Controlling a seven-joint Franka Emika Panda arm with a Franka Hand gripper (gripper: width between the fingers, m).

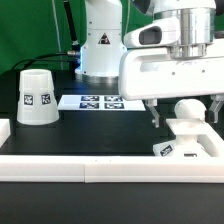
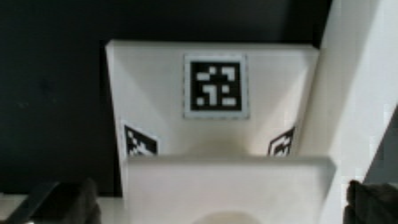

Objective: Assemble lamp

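Observation:
The bulb [image 1: 187,111] stands upright on the square base block [image 1: 190,140] at the exterior view's right, by the front rail. My gripper [image 1: 185,114] is open, with a finger on each side of the bulb's ball head and a gap to both. In the wrist view the gripper [image 2: 217,202] shows only its dark fingertips [image 2: 63,200] at the edges. The tagged base block [image 2: 215,85] lies between them, and the bulb's rounded top [image 2: 240,216] is blurred and very close. The tapered shade [image 1: 36,97] stands alone at the exterior view's left.
The marker board [image 1: 100,102] lies flat behind the middle of the black table. A long white rail [image 1: 90,166] runs along the front edge, with short white pieces at both ends. The robot's white base [image 1: 100,45] stands at the back.

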